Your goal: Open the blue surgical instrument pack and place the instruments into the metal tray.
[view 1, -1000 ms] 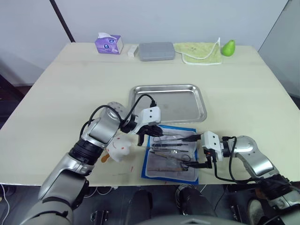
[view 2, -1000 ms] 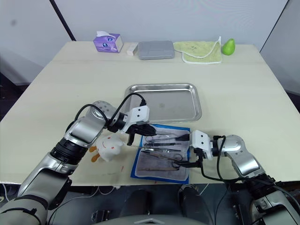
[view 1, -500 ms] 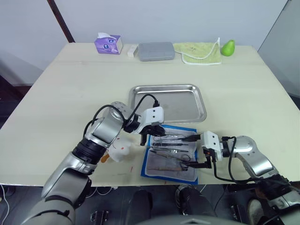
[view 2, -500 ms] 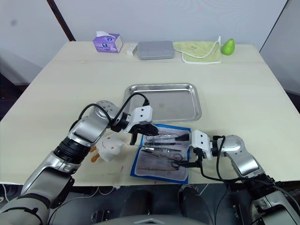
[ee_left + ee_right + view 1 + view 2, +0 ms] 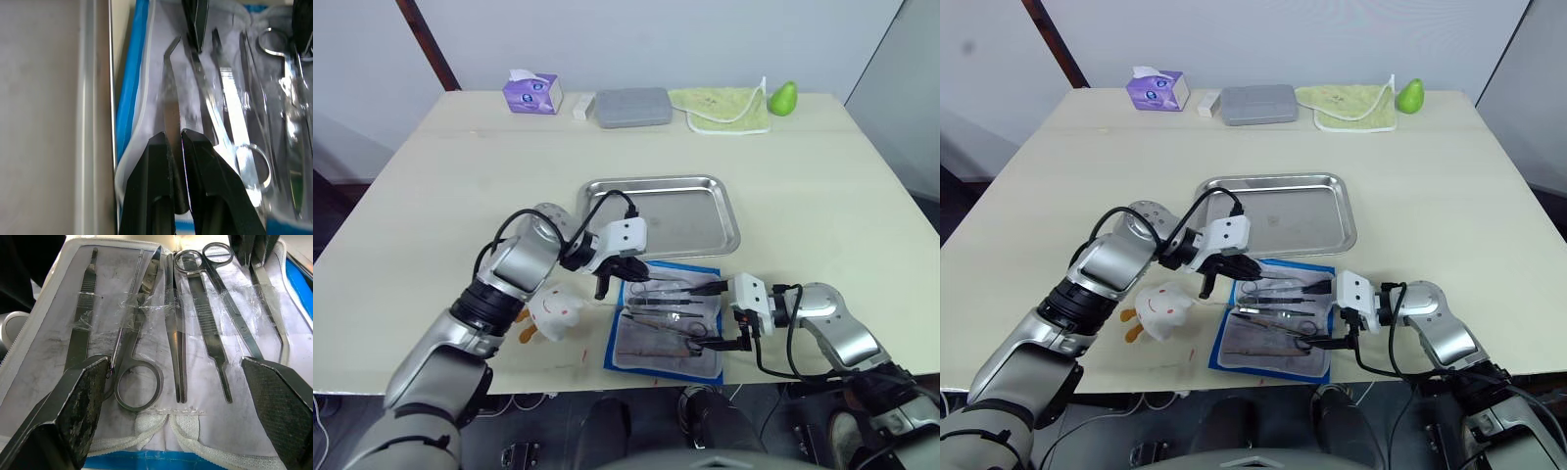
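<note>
**Left gripper pinching an instrument in the opened pack; right gripper spread wide**

Blue surgical instrument pack (image 5: pixel 666 323) lying unfolded near the front edge of the table (image 5: pixel 460 186), pale lining up, just in front of the metal tray (image 5: pixel 663 215) and almost touching its near rim. Tray bare and shiny, no tools inside. Instruments (image 5: pixel 171 328) lined up side by side on the lining under clear strips.

From the head views: left gripper (image 5: pixel 628 274) down at the tray-side end of the pack, right gripper (image 5: pixel 720 313) at the pack's right edge. Finger state hard to read from up there.

From the left wrist view: two black fingers (image 5: pixel 156 181) drawn nearly together, clamped on a slim bent-tipped instrument (image 5: pixel 171 122) at the pack's edge closest to the tray rim. Scissors (image 5: pixel 230 122) just beside it, with ring-handled tools further along.

From the right wrist view: own fingers (image 5: pixel 73 411) far apart, one at each side of the row, gripping nothing. Five or six tools countable here: a flat handle, ring-handled scissors (image 5: pixel 139 352), tweezers, another ring-handled pair.

Left of the pack, a small white toy (image 5: pixel 553 308) with orange feet. Beyond the tray, along the far edge: purple tissue box (image 5: pixel 532 94), grey box (image 5: pixel 632 107), yellow-green cloth (image 5: pixel 724 108), green pear (image 5: pixel 783 97).
</note>
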Tool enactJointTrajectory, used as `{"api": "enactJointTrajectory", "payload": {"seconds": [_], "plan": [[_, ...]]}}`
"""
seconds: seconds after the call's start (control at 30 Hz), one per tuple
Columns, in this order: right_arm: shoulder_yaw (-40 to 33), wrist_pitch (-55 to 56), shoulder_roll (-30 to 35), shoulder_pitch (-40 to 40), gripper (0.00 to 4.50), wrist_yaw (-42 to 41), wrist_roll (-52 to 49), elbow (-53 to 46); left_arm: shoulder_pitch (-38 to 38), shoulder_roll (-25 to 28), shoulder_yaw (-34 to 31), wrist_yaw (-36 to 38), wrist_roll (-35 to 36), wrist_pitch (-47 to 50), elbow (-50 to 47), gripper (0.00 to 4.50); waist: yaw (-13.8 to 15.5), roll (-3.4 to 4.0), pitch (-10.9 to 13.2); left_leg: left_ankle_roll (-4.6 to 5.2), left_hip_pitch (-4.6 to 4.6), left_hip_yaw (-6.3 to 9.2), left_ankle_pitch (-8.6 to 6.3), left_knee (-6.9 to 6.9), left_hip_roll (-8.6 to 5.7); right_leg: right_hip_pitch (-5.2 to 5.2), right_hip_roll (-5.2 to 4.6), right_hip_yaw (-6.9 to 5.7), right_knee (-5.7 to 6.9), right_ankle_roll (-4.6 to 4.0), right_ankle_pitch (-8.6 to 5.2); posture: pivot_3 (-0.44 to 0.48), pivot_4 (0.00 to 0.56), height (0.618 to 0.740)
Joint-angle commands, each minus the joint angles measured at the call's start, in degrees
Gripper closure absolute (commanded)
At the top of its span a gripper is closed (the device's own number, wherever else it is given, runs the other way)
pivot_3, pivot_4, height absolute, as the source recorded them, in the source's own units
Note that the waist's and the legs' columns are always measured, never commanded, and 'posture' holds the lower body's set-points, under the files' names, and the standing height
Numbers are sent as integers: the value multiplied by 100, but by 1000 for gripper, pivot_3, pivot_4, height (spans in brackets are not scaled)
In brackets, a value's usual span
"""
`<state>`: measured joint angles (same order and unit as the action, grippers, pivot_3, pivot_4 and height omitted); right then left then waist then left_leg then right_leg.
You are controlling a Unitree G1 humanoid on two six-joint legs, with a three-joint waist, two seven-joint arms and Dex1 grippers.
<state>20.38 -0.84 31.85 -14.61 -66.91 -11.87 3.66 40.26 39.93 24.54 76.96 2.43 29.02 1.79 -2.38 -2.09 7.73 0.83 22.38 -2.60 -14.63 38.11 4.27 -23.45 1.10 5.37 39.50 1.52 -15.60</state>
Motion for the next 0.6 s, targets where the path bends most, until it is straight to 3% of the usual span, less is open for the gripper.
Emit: {"api": "enactJointTrajectory", "payload": {"seconds": [0.03,0.33,0.6], "plan": [[571,-364,65,269,0,202,840,682,162,184,-382,-37,101,-15,-188,4419,0,0,0,0,0,0,0,0,0,0,0,0,0,0,0,0,150,740],[553,-310,67,285,0,207,845,694,-227,734,-688,89,371,-260,-302,4419,-12,1,0,0,-5,-3,0,-3,3,0,2,3,0,-2,-1,0,150,740],[481,-294,126,339,0,181,781,634,-978,1354,-1517,264,907,-633,-538,4419,6,-21,-11,0,-24,-14,0,-26,3,3,-4,7,0,-25,-16,0,150,740]]}}
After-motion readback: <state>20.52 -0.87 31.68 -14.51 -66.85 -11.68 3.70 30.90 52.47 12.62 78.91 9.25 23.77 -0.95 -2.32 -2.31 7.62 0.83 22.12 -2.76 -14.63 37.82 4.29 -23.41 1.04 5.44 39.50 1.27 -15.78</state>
